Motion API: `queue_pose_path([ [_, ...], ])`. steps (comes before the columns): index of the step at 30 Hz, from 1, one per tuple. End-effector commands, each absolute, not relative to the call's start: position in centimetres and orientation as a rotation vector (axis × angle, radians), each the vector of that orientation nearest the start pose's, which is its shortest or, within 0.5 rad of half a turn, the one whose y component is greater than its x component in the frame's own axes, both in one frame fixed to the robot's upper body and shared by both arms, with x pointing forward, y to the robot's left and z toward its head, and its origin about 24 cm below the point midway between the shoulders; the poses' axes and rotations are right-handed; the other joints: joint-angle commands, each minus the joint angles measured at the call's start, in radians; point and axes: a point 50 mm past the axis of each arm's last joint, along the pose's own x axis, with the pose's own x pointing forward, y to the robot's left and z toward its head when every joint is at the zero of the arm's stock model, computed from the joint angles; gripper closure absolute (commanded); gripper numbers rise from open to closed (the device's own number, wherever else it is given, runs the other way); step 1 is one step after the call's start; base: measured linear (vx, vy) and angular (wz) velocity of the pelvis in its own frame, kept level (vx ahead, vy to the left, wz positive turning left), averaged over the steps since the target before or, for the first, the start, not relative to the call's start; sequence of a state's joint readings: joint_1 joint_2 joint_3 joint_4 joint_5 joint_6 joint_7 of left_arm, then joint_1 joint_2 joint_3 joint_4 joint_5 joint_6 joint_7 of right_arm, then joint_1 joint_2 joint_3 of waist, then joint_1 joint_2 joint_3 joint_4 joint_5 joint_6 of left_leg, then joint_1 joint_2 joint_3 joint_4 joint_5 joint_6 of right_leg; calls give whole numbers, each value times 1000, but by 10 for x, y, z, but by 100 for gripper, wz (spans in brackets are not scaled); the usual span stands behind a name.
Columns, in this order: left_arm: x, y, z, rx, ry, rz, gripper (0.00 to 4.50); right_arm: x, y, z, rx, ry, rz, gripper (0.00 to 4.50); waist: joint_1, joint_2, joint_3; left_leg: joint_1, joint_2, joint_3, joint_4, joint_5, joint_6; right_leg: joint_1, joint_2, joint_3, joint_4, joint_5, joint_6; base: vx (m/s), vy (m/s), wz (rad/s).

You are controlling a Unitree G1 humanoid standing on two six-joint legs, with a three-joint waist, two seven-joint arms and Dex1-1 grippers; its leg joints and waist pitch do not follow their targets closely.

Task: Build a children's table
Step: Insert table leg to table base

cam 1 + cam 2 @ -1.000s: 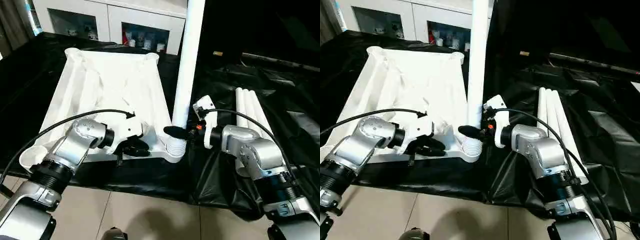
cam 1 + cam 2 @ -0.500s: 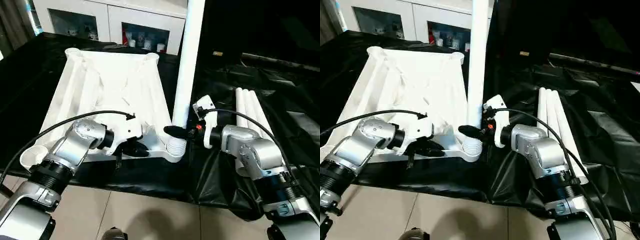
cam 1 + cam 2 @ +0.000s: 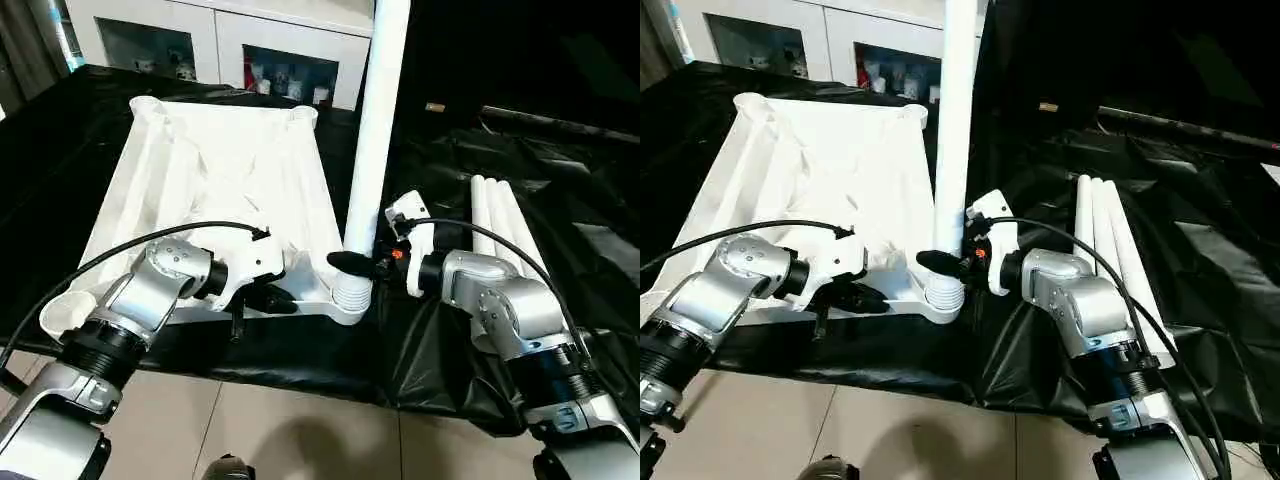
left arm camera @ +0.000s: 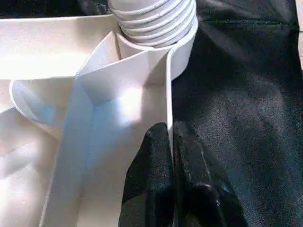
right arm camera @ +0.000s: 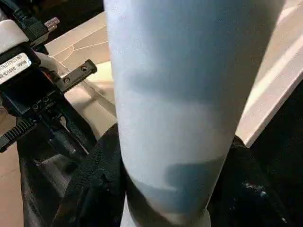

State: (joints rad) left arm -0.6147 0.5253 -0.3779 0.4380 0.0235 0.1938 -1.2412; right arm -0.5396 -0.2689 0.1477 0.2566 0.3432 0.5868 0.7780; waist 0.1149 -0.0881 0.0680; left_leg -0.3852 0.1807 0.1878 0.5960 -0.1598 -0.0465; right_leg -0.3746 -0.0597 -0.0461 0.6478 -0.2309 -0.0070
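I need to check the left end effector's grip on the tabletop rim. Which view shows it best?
The left wrist view: its fingers pinch the tabletop's rim. Both eye views show the left end effector small, from above.

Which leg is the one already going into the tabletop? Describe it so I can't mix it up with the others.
Find the upside-down white tabletop on the black sheet. At its near corner on the robot's right, one leg stands upright in the ribbed socket, the right gripper closed around its base. The three other legs lie flat together on the sheet, further right.
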Motion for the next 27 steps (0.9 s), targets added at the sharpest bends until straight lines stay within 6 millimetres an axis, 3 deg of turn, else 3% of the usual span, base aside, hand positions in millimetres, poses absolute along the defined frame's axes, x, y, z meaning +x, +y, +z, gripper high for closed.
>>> queue_pose_path([
  [1, 316, 154, 75, 584, 537, -1334, 450, 325, -122, 85, 94, 359, 909, 262, -2, 21, -72, 35, 59, -23, -74, -203, -67, 27, -97, 48, -76, -86, -212, 0, 0, 0],
  [10, 315, 154, 75, 582, 540, -1337, 450, 326, -118, 83, 113, 365, 932, 262, -4, 15, -72, 34, 58, -22, -74, -197, -60, 27, -96, 47, -77, -90, -209, 0, 0, 0],
  [11, 315, 154, 75, 583, 539, -1335, 450, 324, -116, 82, 111, 374, 953, 262, -3, 19, -72, 34, 59, -22, -74, -190, -57, 26, -96, 47, -75, -86, -209, 0, 0, 0],
  [17, 316, 154, 75, 590, 529, -1319, 450, 321, -116, 82, 90, 366, 979, 262, -3, 17, -73, 33, 59, -22, -73, -185, -53, 27, -96, 47, -75, -79, -210, 0, 0, 0],
  [27, 322, 153, 77, 595, 493, -1269, 450, 316, -130, 68, 183, 318, 840, 262, 1, 22, -71, 36, 61, -25, -77, -234, -68, 23, -98, 48, -82, -130, -201, 0, 0, 0],
])
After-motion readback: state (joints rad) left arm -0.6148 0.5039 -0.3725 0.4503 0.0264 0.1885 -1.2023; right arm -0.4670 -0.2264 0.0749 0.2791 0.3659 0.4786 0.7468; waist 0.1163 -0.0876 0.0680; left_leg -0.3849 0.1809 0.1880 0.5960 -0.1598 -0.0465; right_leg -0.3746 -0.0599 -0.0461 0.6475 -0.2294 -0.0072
